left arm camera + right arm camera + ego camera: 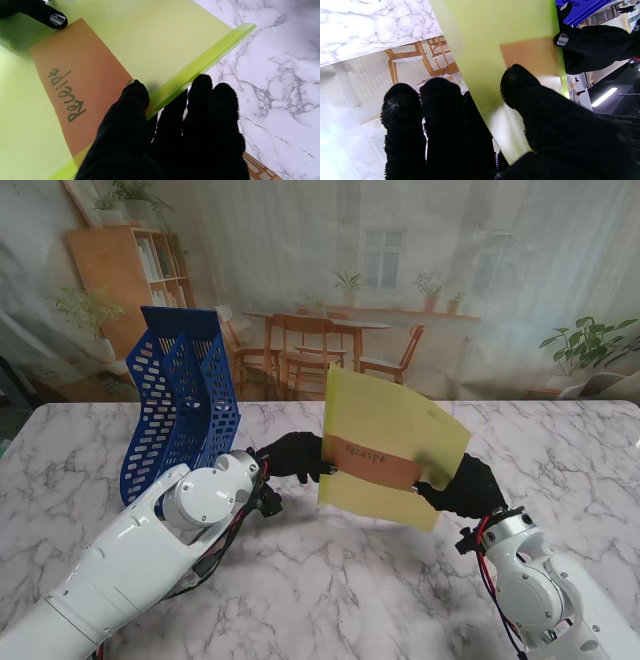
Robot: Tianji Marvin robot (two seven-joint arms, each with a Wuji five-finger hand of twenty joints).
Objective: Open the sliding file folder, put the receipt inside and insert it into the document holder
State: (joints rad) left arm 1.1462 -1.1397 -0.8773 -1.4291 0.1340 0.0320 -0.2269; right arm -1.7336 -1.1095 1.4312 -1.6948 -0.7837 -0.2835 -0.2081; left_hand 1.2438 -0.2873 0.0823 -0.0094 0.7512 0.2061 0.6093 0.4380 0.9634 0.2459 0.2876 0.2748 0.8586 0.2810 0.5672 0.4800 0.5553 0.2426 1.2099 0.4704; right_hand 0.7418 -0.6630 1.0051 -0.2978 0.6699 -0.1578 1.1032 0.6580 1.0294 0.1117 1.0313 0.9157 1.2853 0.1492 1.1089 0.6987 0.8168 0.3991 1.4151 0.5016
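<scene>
Now held up off the marble table [330,580], yellow folder [390,420] with orange receipt [375,462] inside; left hand [295,455] pinching its left edge, right hand [465,488] pinching its right; blue holder [185,395] standing just left.

The sliding file folder [395,420] is translucent yellow-green, held upright and tilted above the worktop [350,600], its darker spine edge on the left. Inside it the receipt [378,461] shows through as an orange-brown strip lying crosswise, handwritten "Receipt" near its left end. The document holder [185,395] is blue perforated plastic with curved dividers, standing on the worktop to the folder's left, apart from it.
</scene>
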